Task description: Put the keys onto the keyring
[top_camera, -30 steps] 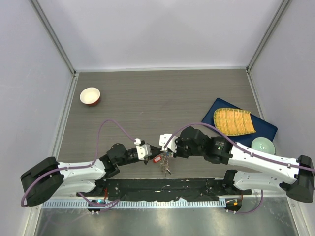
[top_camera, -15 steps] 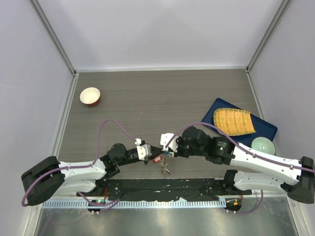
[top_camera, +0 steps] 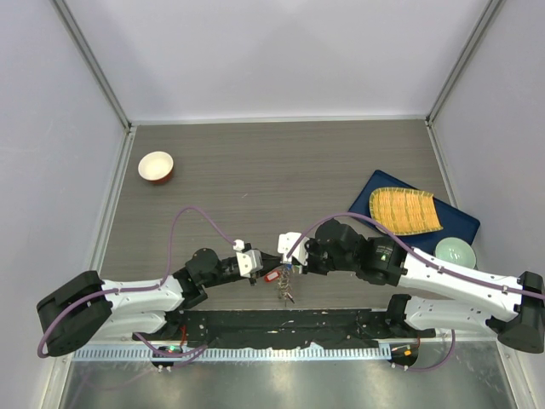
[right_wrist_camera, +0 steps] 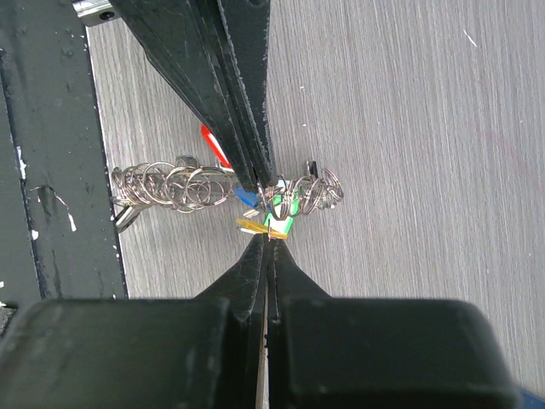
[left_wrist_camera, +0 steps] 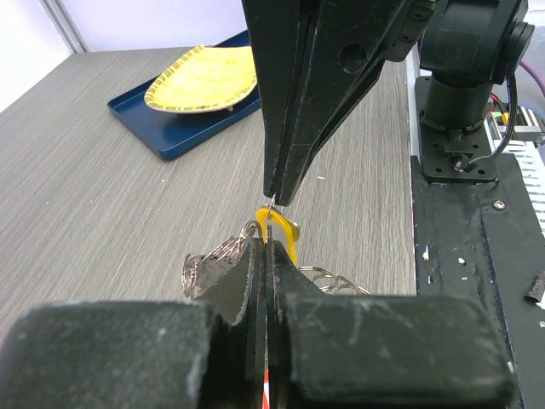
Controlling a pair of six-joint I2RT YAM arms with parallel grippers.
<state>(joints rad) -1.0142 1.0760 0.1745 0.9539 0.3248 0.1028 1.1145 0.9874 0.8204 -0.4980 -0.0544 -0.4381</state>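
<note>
While both pairs of fingers are pressed shut and meet tip to tip, the left gripper (left_wrist_camera: pixel 264 249) clamps the bunch of keys (right_wrist_camera: pixel 285 203), a yellow tag showing at its tips, and the right gripper (right_wrist_camera: pixel 270 243) nips that bunch from the opposite side. The bunch, tangled with a string of wire rings (right_wrist_camera: pixel 170 186), hangs close to the middle of the table's (top_camera: pixel 255 170) near edge; a blue tray (top_camera: pixel 460 223) lies by the right edge.

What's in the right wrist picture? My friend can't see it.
The shut right gripper, from below, and the shut left gripper, from above, meet at a bunch of keys with coloured tags. A row of silver rings hangs beside them above the grey table.
</note>
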